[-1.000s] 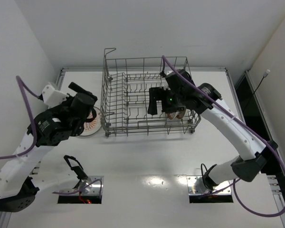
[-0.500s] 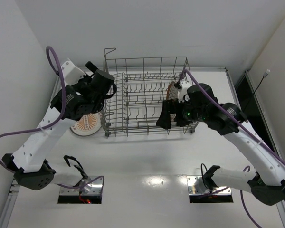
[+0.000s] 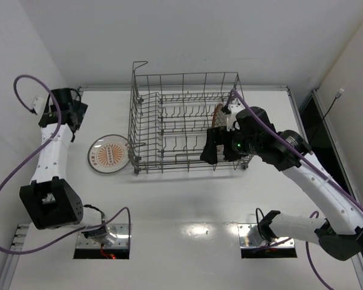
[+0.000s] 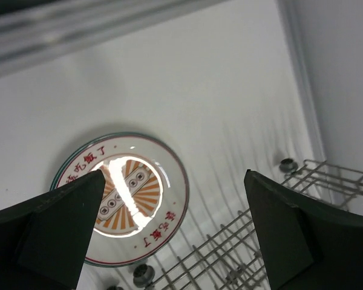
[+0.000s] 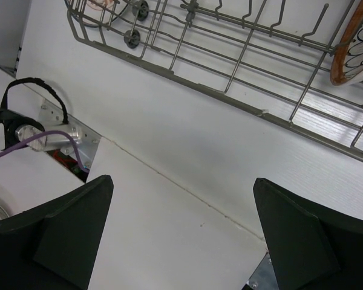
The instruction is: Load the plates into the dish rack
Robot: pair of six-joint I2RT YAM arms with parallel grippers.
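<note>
**A:** Where do the plates stand?

**B:** The sunburst plate (image 3: 109, 153) lies flat on the desk (image 3: 187, 205), face up, just beside the left wall of the dish rack (image 3: 181, 163) and outside it. A brown-rimmed plate (image 5: 357, 48) stands on edge among the tines at the rack's right end. I cannot tell whether another one sits behind it.

**A:** And the arms?

**B:** The left pincer (image 4: 174, 178) hangs high over the desk's far left corner, well apart from the sunburst plate. Its fingers are spread with nothing between them, and its camera looks down on that plate. The right pincer (image 5: 183, 181) hovers over the rack's near right edge, also spread wide and carrying nothing.

**A:** So which step is this?

**B:** I'd say it falls between plates: one is racked, and the flat one is the next pickup, which falls to the left arm.

**A:** What does that pickup call for?

**B:** The arm has to come down to the rim with its fingers apart. The plate lies flush on the desk, so one finger likely has to catch under the lip. After that the plate must be lifted over the rack's tall wall, turned on edge and lowered between two free tines.
</note>
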